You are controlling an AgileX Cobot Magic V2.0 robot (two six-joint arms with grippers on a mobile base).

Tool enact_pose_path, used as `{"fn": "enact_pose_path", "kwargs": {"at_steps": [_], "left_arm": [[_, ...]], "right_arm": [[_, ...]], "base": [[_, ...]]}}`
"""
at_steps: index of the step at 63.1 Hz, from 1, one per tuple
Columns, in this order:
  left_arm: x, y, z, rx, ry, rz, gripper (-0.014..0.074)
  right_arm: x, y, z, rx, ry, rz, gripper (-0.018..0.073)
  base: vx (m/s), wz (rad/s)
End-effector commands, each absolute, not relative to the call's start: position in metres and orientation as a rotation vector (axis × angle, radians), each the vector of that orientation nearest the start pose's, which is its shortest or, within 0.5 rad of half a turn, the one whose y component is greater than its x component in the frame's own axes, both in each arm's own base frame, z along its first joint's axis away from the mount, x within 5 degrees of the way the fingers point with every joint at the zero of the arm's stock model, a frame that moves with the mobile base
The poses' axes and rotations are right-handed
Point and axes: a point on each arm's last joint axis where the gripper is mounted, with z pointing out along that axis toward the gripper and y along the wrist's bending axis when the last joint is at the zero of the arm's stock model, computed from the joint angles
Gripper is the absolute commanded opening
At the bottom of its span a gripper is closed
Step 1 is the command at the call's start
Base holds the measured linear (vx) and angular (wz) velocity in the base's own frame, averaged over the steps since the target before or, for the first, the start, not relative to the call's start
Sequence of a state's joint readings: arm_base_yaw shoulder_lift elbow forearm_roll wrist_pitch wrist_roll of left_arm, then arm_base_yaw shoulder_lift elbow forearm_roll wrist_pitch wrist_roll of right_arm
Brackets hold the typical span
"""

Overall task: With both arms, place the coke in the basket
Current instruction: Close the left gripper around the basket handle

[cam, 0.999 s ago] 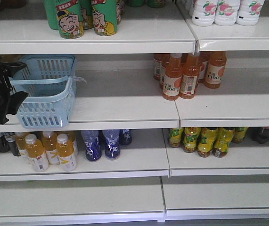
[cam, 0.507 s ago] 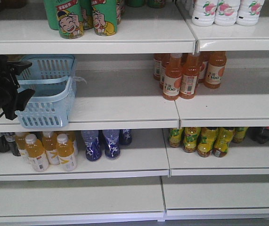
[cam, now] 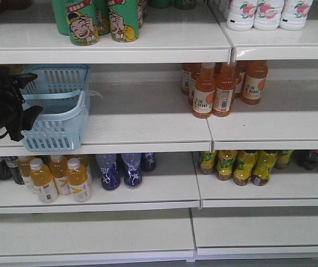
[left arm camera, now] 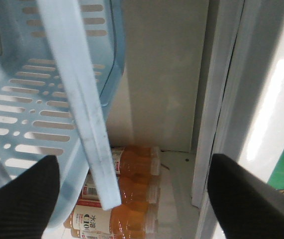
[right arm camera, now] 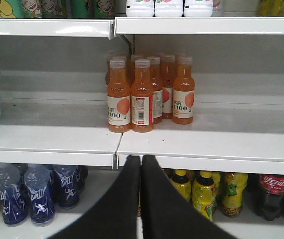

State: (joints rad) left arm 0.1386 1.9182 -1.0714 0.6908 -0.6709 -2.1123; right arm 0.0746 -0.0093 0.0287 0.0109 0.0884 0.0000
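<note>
Left gripper (left arm camera: 134, 158), jaws wide apart around the basket (cam: 58, 125) handle (left arm camera: 77, 99), probably to steady it; right gripper (right arm camera: 141, 159), closed and empty, points level at the shelves, left of the coke (right arm camera: 270, 191).

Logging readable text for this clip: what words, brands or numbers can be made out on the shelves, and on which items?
"C100": on the white labels of the orange drink bottles.
Too small or blurred to read: the white script on the red labels of the coke bottles; the red banners on the green cartoon cans; the labels of the yellow-labelled bottles, blue bottles and white bottles.
</note>
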Motion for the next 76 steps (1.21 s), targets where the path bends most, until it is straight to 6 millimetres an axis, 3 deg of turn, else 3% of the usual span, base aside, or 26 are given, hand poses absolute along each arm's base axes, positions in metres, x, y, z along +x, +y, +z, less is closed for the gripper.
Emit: {"fn": "enact_pose_path", "kwargs": {"at_steps": [1, 33, 40, 57, 76], "left_arm": [[0.416, 0.021, 0.240, -1.119, 1.427, -1.433, 0.0587], [0.437, 0.024, 0.240, -1.109, 1.451, -1.401, 0.0565], [0.441, 0.025, 0.239, -1.108, 1.453, -1.399, 0.0475], [0.441, 0.022, 0.238, -1.066, 1.460, -1.431, -0.0003], [0.435, 0.015, 0.244, -0.856, 1.524, -1.512, -0.0007]], "right_arm": [[0.056, 0.004, 0.197, -0.049, 1.523, 0.064, -0.0010], [0.056, 0.004, 0.197, -0.049, 1.523, 0.064, -0.0010], [0.056, 0.004, 0.197, -0.049, 1.523, 0.064, -0.0010], [0.056, 0.004, 0.197, -0.049, 1.523, 0.064, -0.0010], [0.056, 0.004, 0.197, -0.049, 1.523, 0.064, -0.0010]], "base": [[0.00, 0.00], [0.00, 0.00], [0.00, 0.00], [0.00, 0.00], [0.00, 0.00]]}}
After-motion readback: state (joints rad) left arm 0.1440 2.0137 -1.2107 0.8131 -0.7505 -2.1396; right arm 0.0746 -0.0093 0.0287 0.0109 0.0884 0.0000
